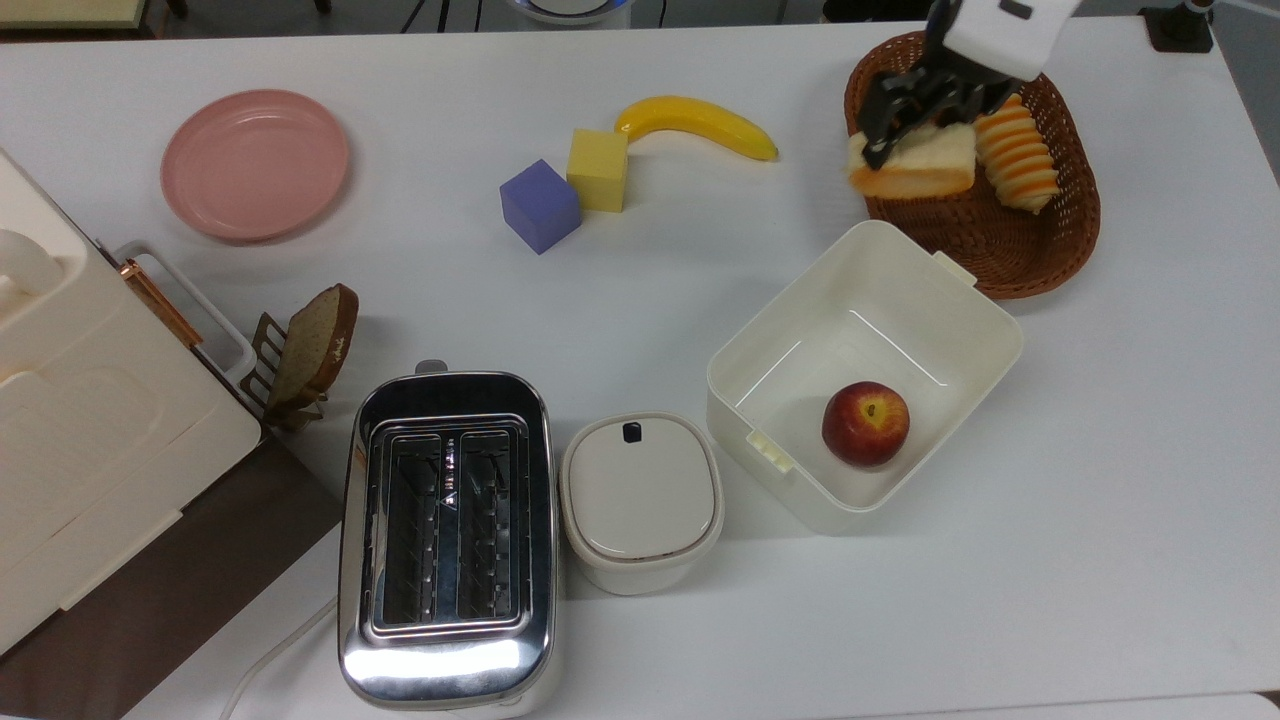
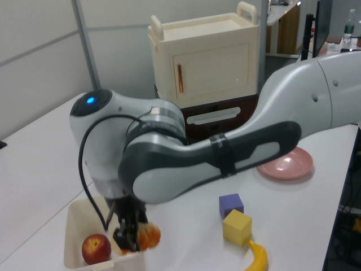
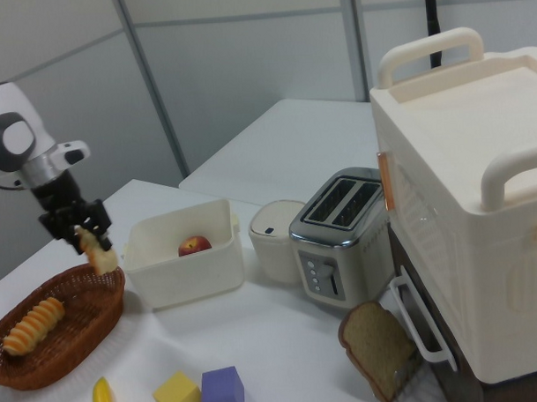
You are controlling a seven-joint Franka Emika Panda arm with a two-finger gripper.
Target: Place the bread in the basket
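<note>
Upper right of the top view: claw [image 1: 920, 125] opening around the bread [image 1: 915, 165], cream top up, orange-brown crust below. Bread hangs over the near-left part of the basket [image 1: 1030, 255], just beside the striped spiral roll [image 1: 1015, 150] lying inside; whether bread touches the wicker cannot be told. Right view, left of frame: bread [image 3: 100, 254] above the basket rim [image 3: 79, 340], apparently clear of it. White square tub [image 1: 980, 320] sits just below the basket in the top view, holding a red apple [image 1: 866, 423]. Banana [image 1: 697, 122], yellow cube [image 1: 598, 170] and purple cube [image 1: 539, 205] lie on the tabletop [image 1: 1100, 520], upper centre.
</note>
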